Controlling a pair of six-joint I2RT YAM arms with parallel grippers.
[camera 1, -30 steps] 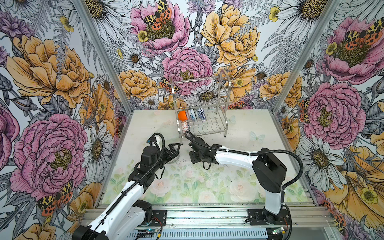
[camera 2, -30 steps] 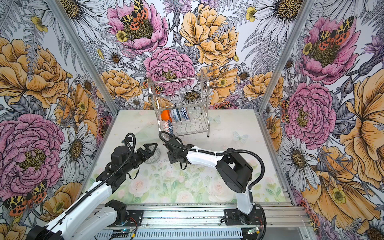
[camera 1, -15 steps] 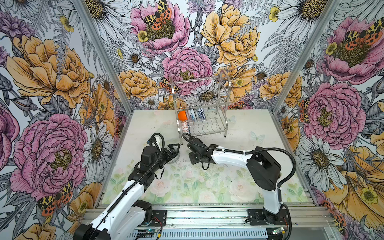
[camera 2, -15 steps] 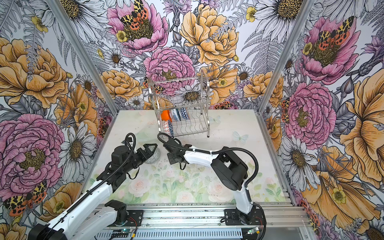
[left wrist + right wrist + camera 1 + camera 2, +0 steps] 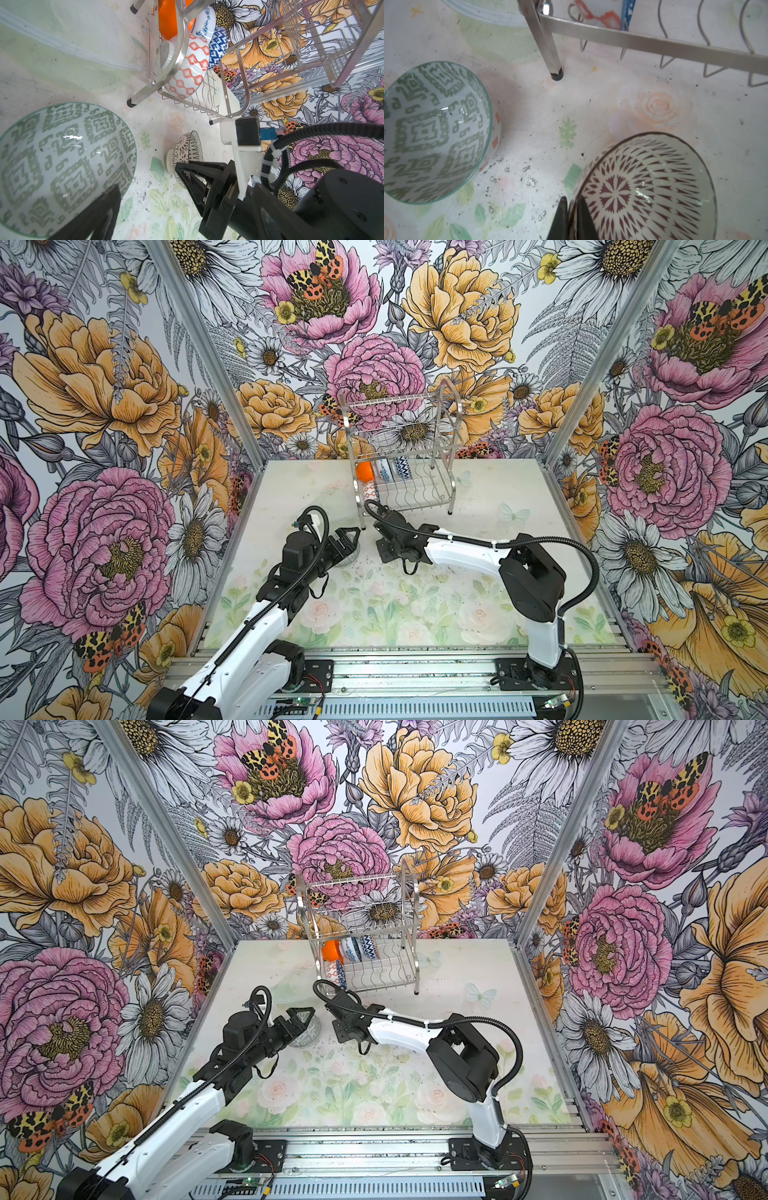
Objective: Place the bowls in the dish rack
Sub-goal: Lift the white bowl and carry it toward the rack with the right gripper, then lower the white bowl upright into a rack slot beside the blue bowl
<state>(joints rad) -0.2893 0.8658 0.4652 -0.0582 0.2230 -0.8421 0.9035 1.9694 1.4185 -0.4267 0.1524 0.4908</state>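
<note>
Jaws of the right gripper (image 5: 572, 204) pinched the rim of one dark-patterned bowl (image 5: 643, 187), mouth up on the table (image 5: 591, 93). The left gripper (image 5: 349, 541) gaped wide over one grey-green bowl (image 5: 431, 133), also mouth up. Four more bowls (image 5: 187, 68) stood on edge in the dish rack (image 5: 654, 43), lower tier, a rack leg (image 5: 549, 52) nearby.

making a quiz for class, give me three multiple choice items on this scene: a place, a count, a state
1. Relative to the dish rack, where is the green-patterned bowl?
A) upper tier
B) lower tier
C) outside it, on the table

2. How many bowls are outside the rack?
A) one
B) two
C) four

3. The right gripper is
A) shut on the rim of the dark-patterned bowl
B) open above it
C) out of view

Key: 1 C, it sits by a rack leg; 2 B, only the green-patterned and dark-patterned bowls; 3 A, it pinches the rim.
</note>
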